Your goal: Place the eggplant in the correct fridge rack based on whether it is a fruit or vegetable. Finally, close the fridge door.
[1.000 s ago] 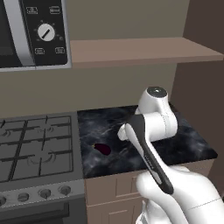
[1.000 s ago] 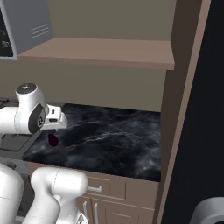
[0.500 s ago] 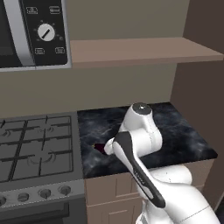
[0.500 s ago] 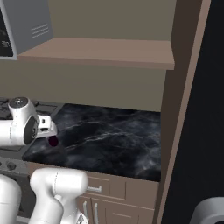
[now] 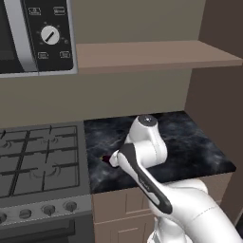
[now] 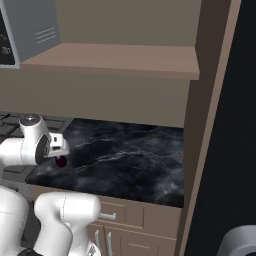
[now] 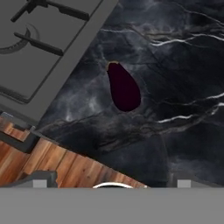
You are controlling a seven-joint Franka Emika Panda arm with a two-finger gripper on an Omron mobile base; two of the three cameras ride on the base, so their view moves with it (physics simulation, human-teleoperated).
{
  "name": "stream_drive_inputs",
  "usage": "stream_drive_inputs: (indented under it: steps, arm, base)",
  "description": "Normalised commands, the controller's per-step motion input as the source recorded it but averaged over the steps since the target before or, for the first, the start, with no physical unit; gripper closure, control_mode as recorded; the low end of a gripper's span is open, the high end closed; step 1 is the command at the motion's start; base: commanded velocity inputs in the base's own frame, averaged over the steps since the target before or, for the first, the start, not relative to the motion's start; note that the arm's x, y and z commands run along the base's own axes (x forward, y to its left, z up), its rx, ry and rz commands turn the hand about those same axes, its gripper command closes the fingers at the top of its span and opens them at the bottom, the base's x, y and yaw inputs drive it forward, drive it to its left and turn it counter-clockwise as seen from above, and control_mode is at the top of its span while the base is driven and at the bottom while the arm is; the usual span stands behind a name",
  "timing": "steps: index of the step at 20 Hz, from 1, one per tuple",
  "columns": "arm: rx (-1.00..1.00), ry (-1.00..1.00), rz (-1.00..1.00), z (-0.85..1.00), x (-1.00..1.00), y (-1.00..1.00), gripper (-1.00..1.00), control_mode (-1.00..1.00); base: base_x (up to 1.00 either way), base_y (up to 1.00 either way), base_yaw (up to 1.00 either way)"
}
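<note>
Eggplant (image 7: pixel 124 88) lies flat on the black marbled surface (image 7: pixel 183 87), close to that surface's left edge where the stove (image 7: pixel 39 43) begins. In the hand view it reads as a dark maroon teardrop with its narrow stem tip pointing toward the far side, touching nothing but the stone beneath it. A short strip of stone separates it from the grey stove rim, and the near edge of the surface runs just below it, with wooden floor (image 7: pixel 57 164) beyond.

In the left base view a sliver of the eggplant (image 5: pixel 106 159) peeks out at the left of the white arm (image 5: pixel 142 142), which bends low over the near left part of the surface (image 5: pixel 199 147). The right base view shows the same vegetable (image 6: pixel 61 161) as a small dark spot directly under the wrist, with the end effector (image 6: pixel 58 150) pointing down just above it, apart from it. The fingers stand wide: their tips show far apart at the bottom of the hand view and are hidden by the wrist elsewhere. Nothing is held between them.

A wooden shelf (image 5: pixel 152 54) runs along the wall above the surface, and a microwave (image 5: pixel 38 35) hangs over the stove (image 5: pixel 38 159) at far left.
</note>
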Motion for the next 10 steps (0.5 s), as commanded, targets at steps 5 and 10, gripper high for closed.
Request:
stream_drive_inputs:
  steps: [5, 10]
  arm:
    - [0.00, 0.03, 0.00, -0.12, 0.34, -0.02, -1.00, -1.00]
    - [0.00, 0.02, 0.00, -0.21, 0.32, 0.00, -1.00, -1.00]
  base:
    - [0.00, 0.00, 0.00]
    - [0.00, 0.00, 0.00]
